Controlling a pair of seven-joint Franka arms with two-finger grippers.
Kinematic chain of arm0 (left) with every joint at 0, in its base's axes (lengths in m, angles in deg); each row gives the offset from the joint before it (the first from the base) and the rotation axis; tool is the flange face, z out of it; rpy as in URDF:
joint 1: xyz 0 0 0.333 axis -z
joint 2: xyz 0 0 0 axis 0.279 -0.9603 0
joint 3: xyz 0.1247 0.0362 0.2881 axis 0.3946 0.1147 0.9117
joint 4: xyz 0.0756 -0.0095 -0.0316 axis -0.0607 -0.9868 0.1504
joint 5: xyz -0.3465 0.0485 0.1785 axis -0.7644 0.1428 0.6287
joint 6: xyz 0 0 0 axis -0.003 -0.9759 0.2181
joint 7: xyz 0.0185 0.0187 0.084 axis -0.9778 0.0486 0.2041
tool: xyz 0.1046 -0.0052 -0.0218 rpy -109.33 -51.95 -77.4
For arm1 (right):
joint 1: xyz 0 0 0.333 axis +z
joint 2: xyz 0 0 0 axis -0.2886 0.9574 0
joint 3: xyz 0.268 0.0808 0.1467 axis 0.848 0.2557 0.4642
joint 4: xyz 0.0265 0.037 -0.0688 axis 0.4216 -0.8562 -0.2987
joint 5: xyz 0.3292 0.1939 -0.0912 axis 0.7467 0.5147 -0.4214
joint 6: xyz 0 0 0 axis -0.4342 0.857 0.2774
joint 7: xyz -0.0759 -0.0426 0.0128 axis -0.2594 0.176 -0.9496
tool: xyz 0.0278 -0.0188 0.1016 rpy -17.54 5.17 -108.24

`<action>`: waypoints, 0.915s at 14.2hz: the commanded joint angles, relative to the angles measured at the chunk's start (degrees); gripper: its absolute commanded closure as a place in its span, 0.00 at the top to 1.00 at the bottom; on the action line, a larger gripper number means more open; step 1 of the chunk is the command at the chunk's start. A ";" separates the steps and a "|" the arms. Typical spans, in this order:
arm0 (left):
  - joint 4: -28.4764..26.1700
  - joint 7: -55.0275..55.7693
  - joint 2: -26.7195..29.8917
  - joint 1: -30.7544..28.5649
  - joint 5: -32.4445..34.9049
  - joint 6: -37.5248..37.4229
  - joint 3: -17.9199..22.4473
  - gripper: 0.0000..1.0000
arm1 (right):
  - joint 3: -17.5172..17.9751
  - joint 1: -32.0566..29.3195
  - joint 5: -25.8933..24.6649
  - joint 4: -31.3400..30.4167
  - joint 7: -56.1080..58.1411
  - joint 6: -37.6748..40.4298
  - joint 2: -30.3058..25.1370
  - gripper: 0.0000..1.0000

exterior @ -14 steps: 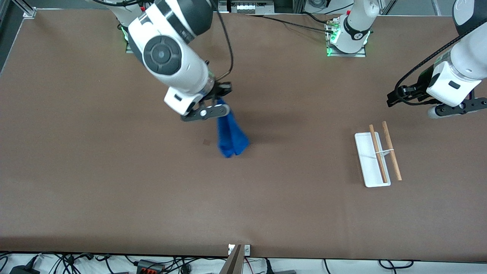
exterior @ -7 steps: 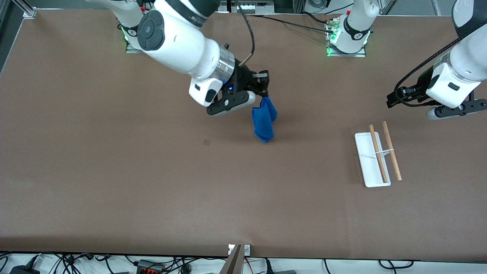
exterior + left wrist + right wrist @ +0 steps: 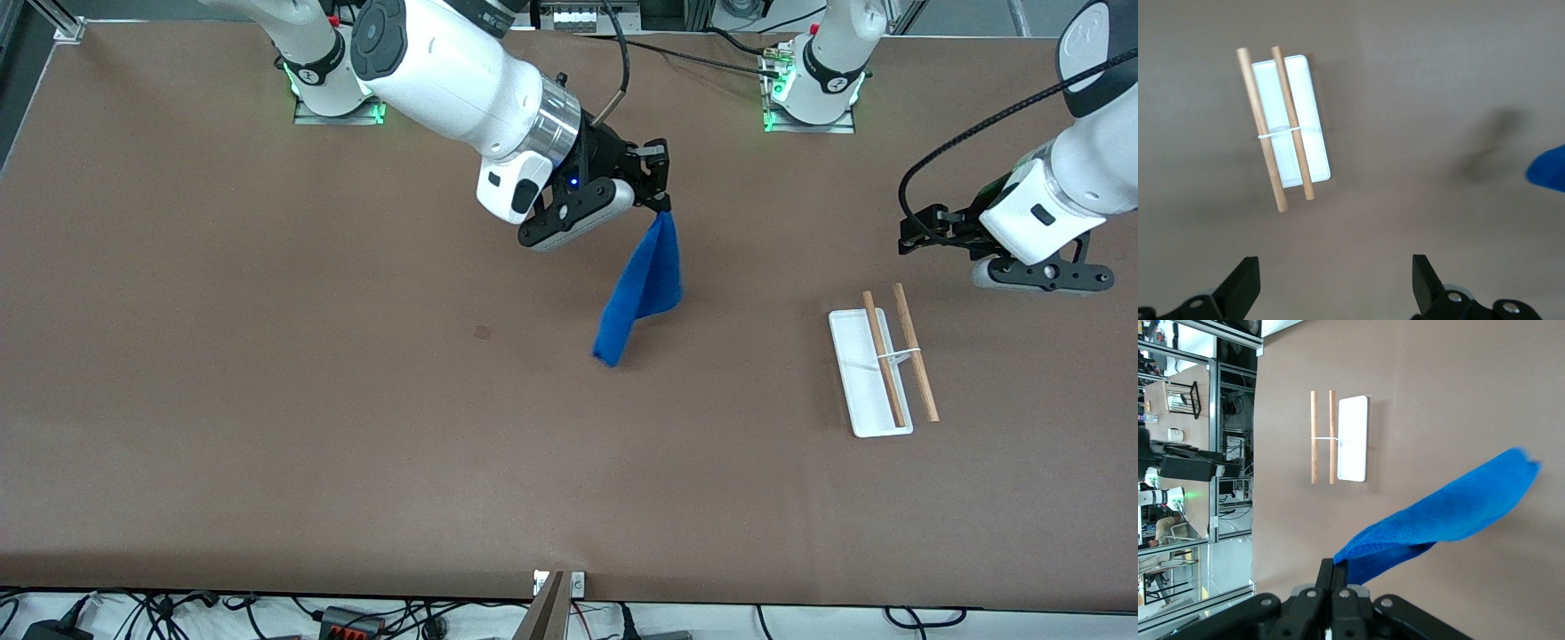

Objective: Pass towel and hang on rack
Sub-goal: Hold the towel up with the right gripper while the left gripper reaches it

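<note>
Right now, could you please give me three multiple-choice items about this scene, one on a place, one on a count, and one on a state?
1. Where is the rack?
A. Toward the left arm's end of the table
B. Toward the right arm's end of the table
C. Held in the air by an arm

2. How many wooden rods does the rack have?
A. One
B. Two
C. Four

3. In what state is the towel?
A. Lying flat on the table
B. Draped over the rods
C. Hanging from the right end effector

Answers:
1. A: the rack lies on the table below the open left end effector.
2. B: two rods run side by side, joined by a white crosspiece.
3. C: the right end effector is shut on a corner of the towel, which dangles over the table's middle.
</note>
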 commanded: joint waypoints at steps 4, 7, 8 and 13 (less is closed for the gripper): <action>2.09 -5.53 -2.05 -1.36 -1.93 -2.49 0.01 1.00 | 0.10 1.72 0.46 1.31 -0.60 -2.31 0.92 0.00; 2.01 -10.16 -2.32 -0.57 -2.37 -2.93 -0.60 1.00 | 0.10 1.89 0.28 0.87 -0.60 -3.89 1.01 0.00; 1.92 -13.14 -2.32 -0.39 -2.46 -3.88 -0.78 1.00 | 0.10 2.24 0.28 0.52 -0.60 -4.24 1.01 0.00; 0.08 -37.72 -4.86 0.49 -6.49 4.25 -2.80 1.00 | 0.10 2.33 0.19 0.43 -0.60 -4.34 1.01 0.00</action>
